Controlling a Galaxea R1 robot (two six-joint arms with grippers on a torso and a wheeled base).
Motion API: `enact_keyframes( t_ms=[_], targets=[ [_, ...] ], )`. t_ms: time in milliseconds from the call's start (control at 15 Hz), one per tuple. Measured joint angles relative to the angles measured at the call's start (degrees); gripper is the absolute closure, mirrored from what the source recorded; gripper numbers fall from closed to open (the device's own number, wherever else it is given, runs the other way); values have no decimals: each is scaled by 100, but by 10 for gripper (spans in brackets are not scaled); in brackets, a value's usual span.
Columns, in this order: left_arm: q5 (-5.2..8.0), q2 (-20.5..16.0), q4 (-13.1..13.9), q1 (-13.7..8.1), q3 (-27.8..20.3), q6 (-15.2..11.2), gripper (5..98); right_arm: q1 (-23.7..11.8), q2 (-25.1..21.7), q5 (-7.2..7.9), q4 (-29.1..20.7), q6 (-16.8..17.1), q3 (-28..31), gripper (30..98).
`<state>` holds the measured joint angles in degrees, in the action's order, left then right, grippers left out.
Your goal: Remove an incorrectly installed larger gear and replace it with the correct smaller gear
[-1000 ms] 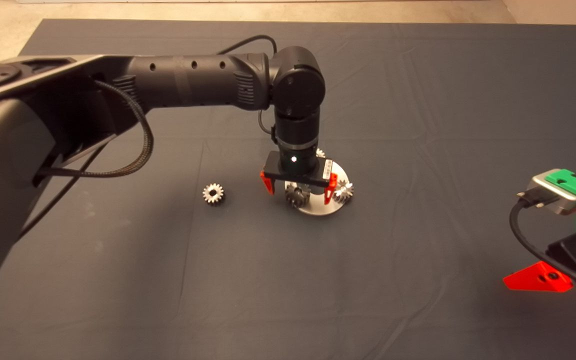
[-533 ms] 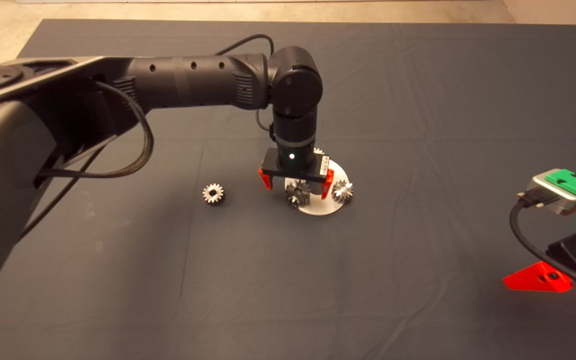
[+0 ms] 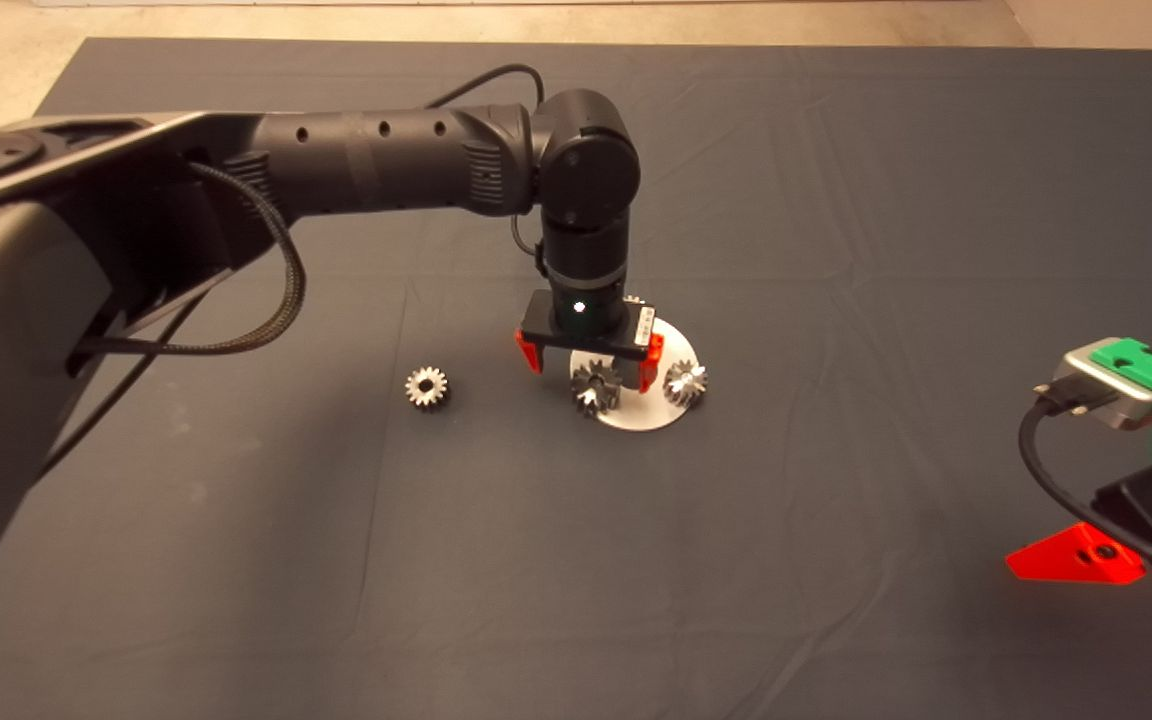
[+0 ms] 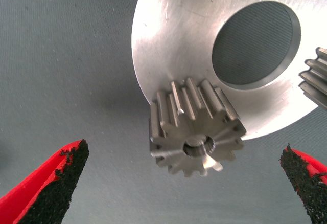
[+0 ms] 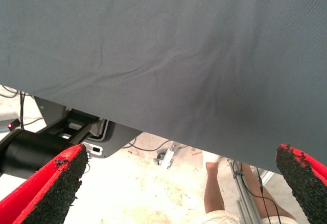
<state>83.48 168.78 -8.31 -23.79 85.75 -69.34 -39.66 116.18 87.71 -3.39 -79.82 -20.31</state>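
Left gripper [image 3: 590, 378] was hanging straight down over the near-left edge of the silver disc [image 3: 671, 345], with its red fingers [image 4: 56, 183] spread wide and nothing between the pads. They sat on either side of the larger gear [image 3: 596, 388] without touching it, and there was a clear gap on both sides in the wrist view. The gear stood on the rim of the disc with part of it hanging out over the dark mat [image 3: 836, 250]. It looked a touch bigger than the other gears, but honestly not by much.

The disc itself was flat and shiny with a smooth rim and a wide round hole [image 4: 255, 42] that the mat showed through. Two more gears sat on it: one on the right edge [image 3: 684, 383], and one at the far edge [image 3: 638, 301] that was mostly hidden behind the wrist.

The smaller gear [image 3: 426, 387] lay by itself on the mat, well off to the left of the disc, flat with its dark centre hole facing up. Nothing was touching it.

Right gripper [image 5: 179, 160] was parked at the lower right edge of the mat, fingers wide apart and empty. Its wrist camera saw the mat edge, some floor beyond it and a person's leg [image 5: 214, 188].
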Motion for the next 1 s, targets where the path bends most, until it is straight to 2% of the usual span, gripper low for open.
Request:
enact_keyframes(
  t_ms=[133,267,467,800,1000],
  targets=[
    [-94,-2,-9,133,41,77,61,0,-2,2,-2,0,0,308],
    [-134,0,-6,271,41,86,61,0,-2,1,0,0,0,308],
    [-166,-1,-9,258,91,119,61,0,-2,1,-1,-1,0,308],
    [-400,11,-9,258,221,126,61,0,-5,0,0,0,0,308],
    [-407,10,-11,258,326,123,61,0,-3,0,0,0,0,308]
  ],
)
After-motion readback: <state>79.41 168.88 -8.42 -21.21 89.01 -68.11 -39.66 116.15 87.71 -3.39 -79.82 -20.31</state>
